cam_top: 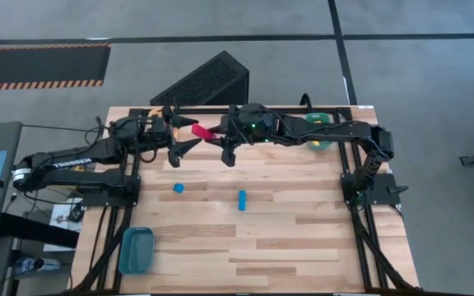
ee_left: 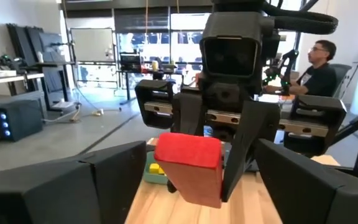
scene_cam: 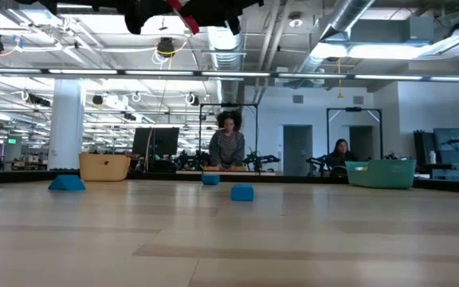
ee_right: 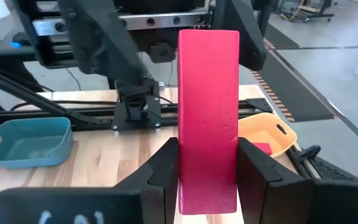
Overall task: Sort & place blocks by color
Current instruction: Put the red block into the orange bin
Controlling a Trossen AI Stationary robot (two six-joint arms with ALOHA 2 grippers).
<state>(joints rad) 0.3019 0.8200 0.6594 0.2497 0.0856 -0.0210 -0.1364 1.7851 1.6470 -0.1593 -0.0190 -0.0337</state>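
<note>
Both arms meet high over the far edge of the table (cam_top: pixel 303 238), in the upper middle of the high view. The right gripper (cam_top: pixel 217 136) is clamped on a red bar (cam_top: pixel 202 131), its fingers (ee_right: pixel 160 168) pressing the bar's two long sides; the bar sticks out toward the left gripper (cam_top: pixel 179 131). That one faces it with its fingers (ee_left: pixel 104 180) spread wide to either side of the bar's end, not touching it. From table height the bar (scene_cam: pixel 183 14) hangs at the very top of the frame, well clear of the wood.

The wide middle and near part of the table is open. Three blue pieces lie there: a small blue cube (cam_top: pixel 178 187) left of centre and a blue bar (cam_top: pixel 242 199) near it to the right, apart from each other and far from any edge, and a third farther back.

A blue bin (cam_top: pixel 136 249) sits at the lower left edge of the high view; I cannot tell what is in it. A green bin (cam_top: pixel 318 120) sits at the upper right, partly under the right arm, with yellow pieces in it. A yellow-orange bin (ee_right: pixel 263 134) at the far edge holds a red piece (ee_right: pixel 261 148).
</note>
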